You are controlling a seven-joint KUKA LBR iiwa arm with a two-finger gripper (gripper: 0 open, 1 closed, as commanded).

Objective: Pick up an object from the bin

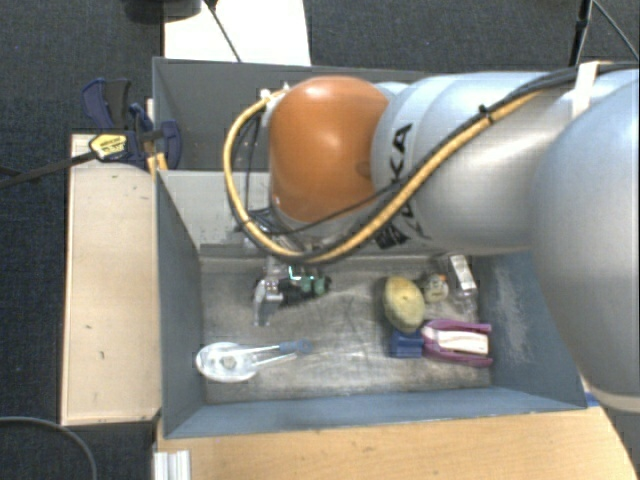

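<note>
My gripper (267,303) hangs under the orange cover, low over the bin floor at the back left of the middle. No loose thing shows in its grasp. A clear plastic scoop with a round bowl (243,358) lies on the floor just in front of it, handle pointing right. A yellowish, potato-shaped lump (403,303) sits to the gripper's right, apart from it.
A blue and pink-and-white block (452,341) lies at the front right beside the lump. Two small clear bits (460,273) rest near the back right wall. The arm covers the bin's upper right. Bare floor stretches between scoop and lump.
</note>
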